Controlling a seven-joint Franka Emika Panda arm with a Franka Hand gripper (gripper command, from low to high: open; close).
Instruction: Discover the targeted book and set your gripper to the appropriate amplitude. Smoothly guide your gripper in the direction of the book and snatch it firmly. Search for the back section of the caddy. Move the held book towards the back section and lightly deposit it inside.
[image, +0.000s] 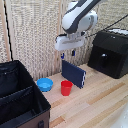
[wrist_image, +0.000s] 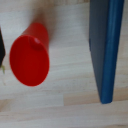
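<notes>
- The book, a thin navy hardcover, stood tilted on the wooden table, one upper corner under the gripper; it was resting on the wood rather than carried by that corner.
- In the wrist view the book ran as a long blue edge along one side.
- The gripper's blue-tipped fingers pointed down at the book's top corner; they were open, not clamped on it, though the exterior view was too coarse to show contact plainly.
- The red cup stood upright just beside the book's lower edge, apparently apart from it; its open mouth faced the wrist camera.
- A blue bowl sat between cup and caddy.
- The caddy lay at the exterior view's left, its dividers open upward; the book was not yet over it.
- A black box-like machine stood at the exterior view's right, clear of the likely path.
</notes>
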